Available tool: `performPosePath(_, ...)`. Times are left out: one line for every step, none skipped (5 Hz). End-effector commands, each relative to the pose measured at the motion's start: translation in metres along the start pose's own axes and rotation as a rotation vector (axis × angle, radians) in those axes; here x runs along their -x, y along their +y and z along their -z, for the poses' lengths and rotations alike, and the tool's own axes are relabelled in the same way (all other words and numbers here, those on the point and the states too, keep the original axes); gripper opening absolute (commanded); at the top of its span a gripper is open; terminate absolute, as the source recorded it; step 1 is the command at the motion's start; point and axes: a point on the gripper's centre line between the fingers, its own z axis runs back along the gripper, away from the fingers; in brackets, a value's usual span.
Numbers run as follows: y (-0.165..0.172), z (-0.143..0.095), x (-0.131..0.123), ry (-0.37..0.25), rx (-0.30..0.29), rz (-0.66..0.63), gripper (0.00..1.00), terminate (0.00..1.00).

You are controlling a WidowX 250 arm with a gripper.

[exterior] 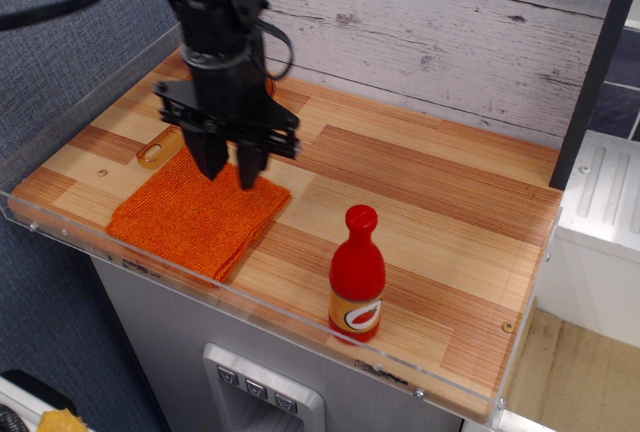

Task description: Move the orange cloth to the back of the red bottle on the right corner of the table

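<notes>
The orange cloth [195, 214] lies flat near the front left of the table [430, 202]. The red bottle [357, 277] stands upright near the front edge, right of the cloth. My gripper [229, 174] hangs over the cloth's back right part. Its black fingertips [212, 164] hang just above the cloth. The jaws are about half open, with nothing between them. The cloth's back corner is hidden behind the gripper.
The handle of an amber pan [155, 153] shows behind the cloth; the pan itself is hidden by the arm. A clear acrylic rim [250, 304] runs along the front edge. A white plank wall [450, 42] stands at the back.
</notes>
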Motion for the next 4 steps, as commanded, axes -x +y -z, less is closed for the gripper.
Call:
performPosePath(0.032, 0.002, 0.006, -0.009, -0.112, -0.022, 0.0, 0.0)
performPosePath(0.032, 0.022, 0.007, 0.004, -0.114, 0.025, 0.0, 0.0)
performPosePath(0.029, 0.033, 0.005, -0.044, -0.118, -0.044, 0.0, 0.0)
performPosePath(0.023, 0.045, 0.003, -0.031, -0.077, -0.15, 0.0, 0.0)
